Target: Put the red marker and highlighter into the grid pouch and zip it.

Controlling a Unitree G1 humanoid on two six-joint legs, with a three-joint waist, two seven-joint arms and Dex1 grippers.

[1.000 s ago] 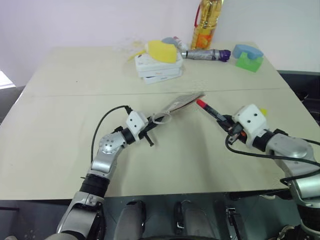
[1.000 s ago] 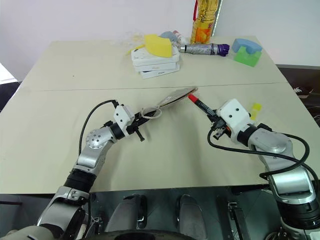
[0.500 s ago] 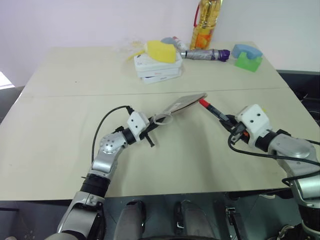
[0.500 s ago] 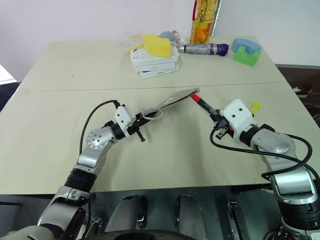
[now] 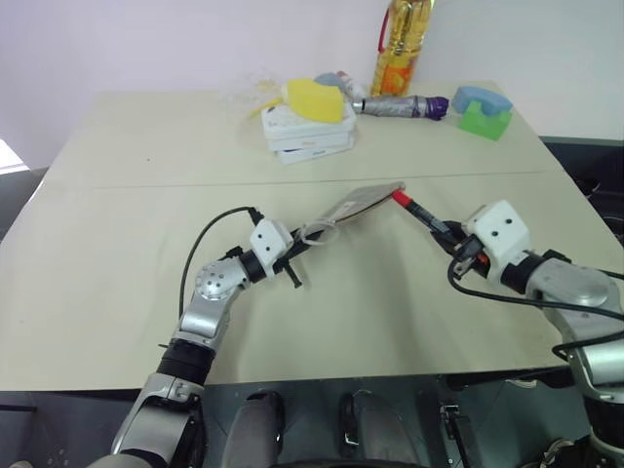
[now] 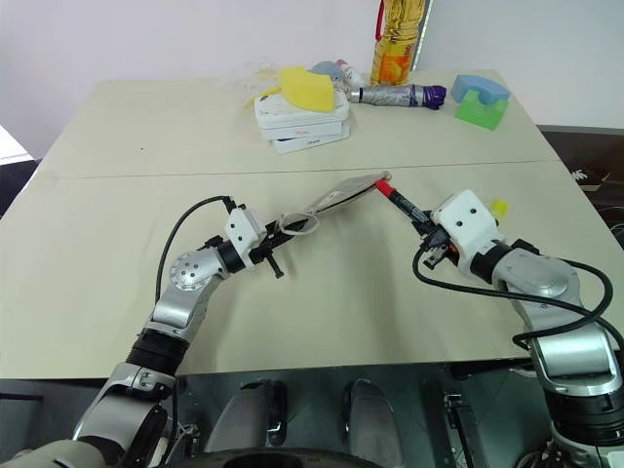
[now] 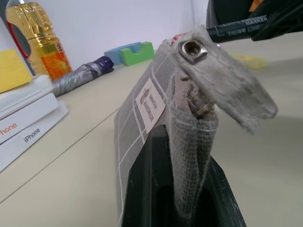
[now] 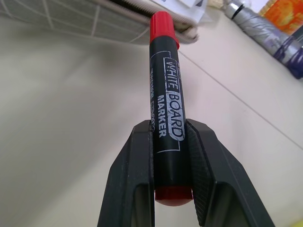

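While left hand (image 5: 304, 246) pinches grey white-gridded grid pouch (image 5: 356, 204), right hand (image 8: 170, 156) clamps black-barrelled, red-capped red marker (image 8: 165, 101).

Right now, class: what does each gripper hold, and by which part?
The left gripper pinches the pouch by its zip-pull end. The right gripper clamps the marker by its rear end, cap forward.

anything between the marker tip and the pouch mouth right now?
Nothing. In the left eye view the red marker in the right claw points its cap at the grid pouch, held by the left claw; only bare table shows below.
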